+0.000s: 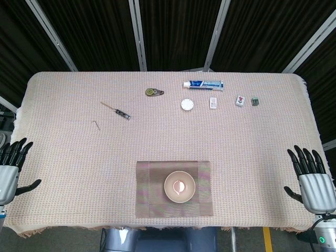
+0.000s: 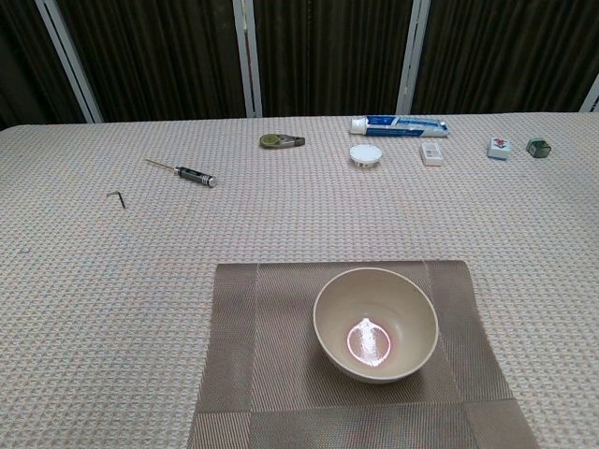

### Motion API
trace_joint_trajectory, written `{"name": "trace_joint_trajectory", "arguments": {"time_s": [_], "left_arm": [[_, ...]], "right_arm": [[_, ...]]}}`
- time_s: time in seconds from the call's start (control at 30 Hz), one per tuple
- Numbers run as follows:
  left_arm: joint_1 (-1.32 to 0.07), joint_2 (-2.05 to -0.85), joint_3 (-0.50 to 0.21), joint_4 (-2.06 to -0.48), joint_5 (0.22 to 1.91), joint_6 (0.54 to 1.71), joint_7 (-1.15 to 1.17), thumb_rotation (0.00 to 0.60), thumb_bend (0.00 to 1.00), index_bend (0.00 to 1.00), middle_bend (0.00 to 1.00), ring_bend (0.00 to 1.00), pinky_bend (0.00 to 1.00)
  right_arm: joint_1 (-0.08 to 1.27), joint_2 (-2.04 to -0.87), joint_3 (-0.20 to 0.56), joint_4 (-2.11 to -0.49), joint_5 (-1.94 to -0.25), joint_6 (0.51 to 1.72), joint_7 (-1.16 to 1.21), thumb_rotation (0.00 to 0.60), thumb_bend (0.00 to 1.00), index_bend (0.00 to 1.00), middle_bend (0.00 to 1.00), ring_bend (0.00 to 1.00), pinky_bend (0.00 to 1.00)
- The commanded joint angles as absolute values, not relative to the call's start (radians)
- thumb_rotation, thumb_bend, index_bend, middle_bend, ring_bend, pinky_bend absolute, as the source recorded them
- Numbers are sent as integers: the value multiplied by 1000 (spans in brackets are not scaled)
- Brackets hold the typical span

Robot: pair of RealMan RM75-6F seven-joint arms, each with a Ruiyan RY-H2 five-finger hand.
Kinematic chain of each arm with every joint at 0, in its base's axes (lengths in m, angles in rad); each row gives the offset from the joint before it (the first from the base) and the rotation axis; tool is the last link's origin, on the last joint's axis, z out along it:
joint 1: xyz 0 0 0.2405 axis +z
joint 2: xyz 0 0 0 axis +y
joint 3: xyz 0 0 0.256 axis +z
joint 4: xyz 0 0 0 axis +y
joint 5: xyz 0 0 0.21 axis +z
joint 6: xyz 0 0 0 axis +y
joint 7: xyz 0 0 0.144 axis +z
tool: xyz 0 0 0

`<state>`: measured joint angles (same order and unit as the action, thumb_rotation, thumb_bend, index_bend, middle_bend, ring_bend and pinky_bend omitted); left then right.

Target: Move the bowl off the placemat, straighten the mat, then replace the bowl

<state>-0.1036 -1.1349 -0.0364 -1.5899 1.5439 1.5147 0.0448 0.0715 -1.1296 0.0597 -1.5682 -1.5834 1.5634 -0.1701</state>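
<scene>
A beige bowl (image 1: 179, 187) (image 2: 375, 324) stands upright on a brown woven placemat (image 1: 149, 191) (image 2: 267, 346) near the table's front edge, a little right of the mat's middle. The mat lies roughly square to the table edge. My left hand (image 1: 11, 167) hovers at the table's far left edge, fingers spread and holding nothing. At the far right edge my right hand (image 1: 312, 181) is likewise spread and empty. Both hands are far from the bowl and appear only in the head view.
Along the far side lie a screwdriver (image 1: 118, 111), a small hex key (image 1: 96, 124), a correction tape, a toothpaste tube (image 1: 202, 84), a white round lid (image 1: 187, 104), a small white box (image 1: 213, 102) and two small blocks (image 1: 247, 101).
</scene>
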Motion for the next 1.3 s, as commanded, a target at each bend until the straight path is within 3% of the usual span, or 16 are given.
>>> {"name": "trace_joint_trajectory", "arguments": {"time_s": [0.03,0.27,0.47,0.73,1.0,1.17,1.3], "left_arm": [[-104,-1135,-36,-1589,1540,1511,46,600,0,0,0,0,0],[-106,-1139,-26,-1582,1546,1498,44,600,0,0,0,0,0],[-187,-1145,7,-1615,1684,1418,22,600,0,0,0,0,0],[-474,-1242,-29,-1666,1889,1129,93,600,0,9,0,0,0],[-665,-1421,-54,-1572,1961,945,108,600,0,171,0,0,0],[-734,-1523,-45,-1480,1999,910,104,600,25,234,0,0,0],[-773,-1603,-42,-1403,2009,897,105,600,100,282,0,0,0]], "right_arm": [[71,-1128,58,-1571,-1583,1561,-172,600,0,0,0,0,0],[75,-1125,55,-1579,-1581,1547,-171,600,0,0,0,0,0],[81,-1119,65,-1588,-1572,1541,-166,600,0,0,0,0,0],[88,-1114,94,-1597,-1507,1518,-175,600,0,0,0,0,0],[91,-1113,112,-1581,-1438,1486,-188,600,0,0,0,0,0],[90,-1108,121,-1569,-1404,1472,-182,600,0,0,0,0,0],[87,-1102,129,-1564,-1387,1471,-167,600,0,0,0,0,0]]}}
